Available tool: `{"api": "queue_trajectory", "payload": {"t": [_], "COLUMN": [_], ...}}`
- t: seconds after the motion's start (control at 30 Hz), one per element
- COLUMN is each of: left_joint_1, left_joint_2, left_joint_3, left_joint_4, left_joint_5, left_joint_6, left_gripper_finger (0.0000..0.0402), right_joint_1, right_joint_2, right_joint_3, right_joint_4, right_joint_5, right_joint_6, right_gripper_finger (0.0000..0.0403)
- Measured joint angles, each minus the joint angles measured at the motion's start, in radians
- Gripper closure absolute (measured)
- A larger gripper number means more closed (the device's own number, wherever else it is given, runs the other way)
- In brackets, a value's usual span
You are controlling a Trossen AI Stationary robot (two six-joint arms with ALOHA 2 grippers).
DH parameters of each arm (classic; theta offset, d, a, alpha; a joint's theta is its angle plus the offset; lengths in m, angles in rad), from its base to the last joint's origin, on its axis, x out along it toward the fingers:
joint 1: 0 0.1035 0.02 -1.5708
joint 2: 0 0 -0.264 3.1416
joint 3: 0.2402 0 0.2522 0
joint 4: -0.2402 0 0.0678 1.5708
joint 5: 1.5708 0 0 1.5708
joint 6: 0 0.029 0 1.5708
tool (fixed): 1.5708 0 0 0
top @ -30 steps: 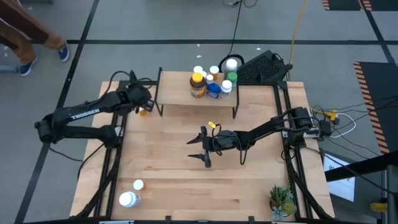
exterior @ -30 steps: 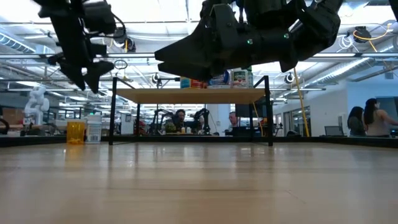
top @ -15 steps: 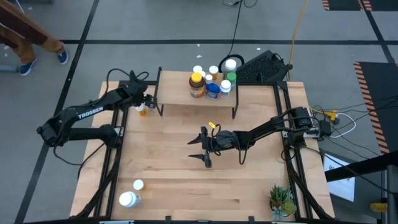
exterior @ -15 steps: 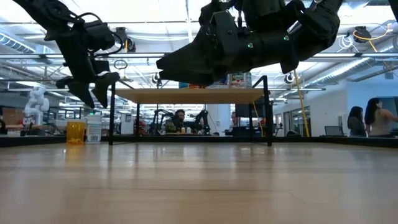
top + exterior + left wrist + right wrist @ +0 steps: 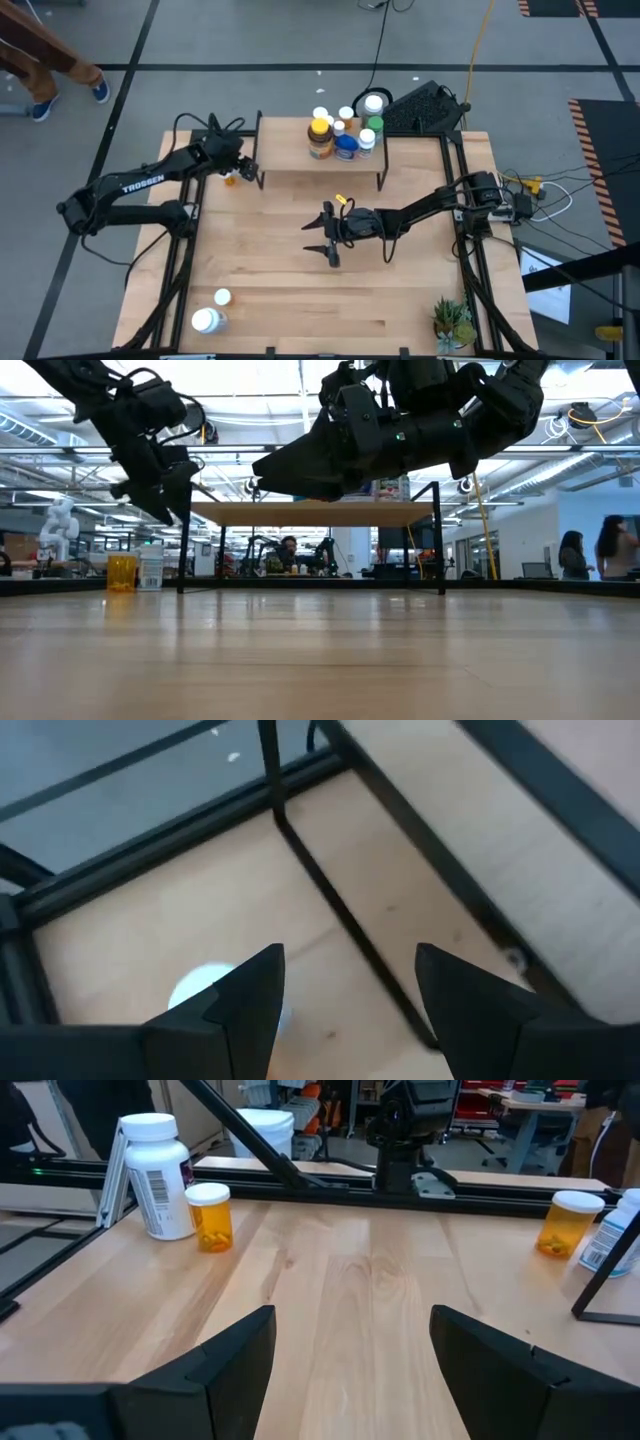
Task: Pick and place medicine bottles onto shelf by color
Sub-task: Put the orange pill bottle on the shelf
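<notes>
Left gripper (image 5: pixel 245 170) shifted toward shelf (image 5: pixel 290 160) | jaws apart, empty

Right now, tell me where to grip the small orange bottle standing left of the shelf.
Grip the orange bottle by its upper body, coming straight down. It stands upright with a white bottle close beside it, so the open left gripper, hovering nearby, should probably close across the sides away from that neighbour.
</notes>
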Motion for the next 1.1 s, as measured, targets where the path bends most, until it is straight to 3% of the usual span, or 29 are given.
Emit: {"api": "queue_trajectory", "payload": {"t": [0.17,0.47,0.63,0.77,1.1], "left_joint_1": [-0.008,-0.008,-0.008,-0.007,0.016], "left_joint_2": [-0.017,-0.123,-0.13,-0.129,-0.13], "left_joint_3": [0.074,0.198,0.108,0.006,-0.146], "left_joint_4": [-0.117,-0.356,-0.42,-0.381,-0.187], "left_joint_5": [-0.089,-0.137,-0.168,-0.162,-0.14], "left_joint_6": [-0.011,-0.014,-0.151,-0.216,-0.212], "left_gripper_finger": [0.0172,0.0172,0.0172,0.0171,0.0157], "right_joint_1": [0.0,0.0,0.0,0.0,-0.025], "right_joint_2": [0.0,0.0,0.0,0.0,0.0], "right_joint_3": [0.0,0.0,0.0,0.0,0.0], "right_joint_4": [-0.014,-0.051,-0.059,-0.058,-0.056], "right_joint_5": [0.0,0.0,0.0,-0.001,-0.038], "right_joint_6": [0.0,0.0,0.0,0.006,0.056], "right_gripper_finger": [0.0144,0.0144,0.0144,0.0144,0.0144]}}
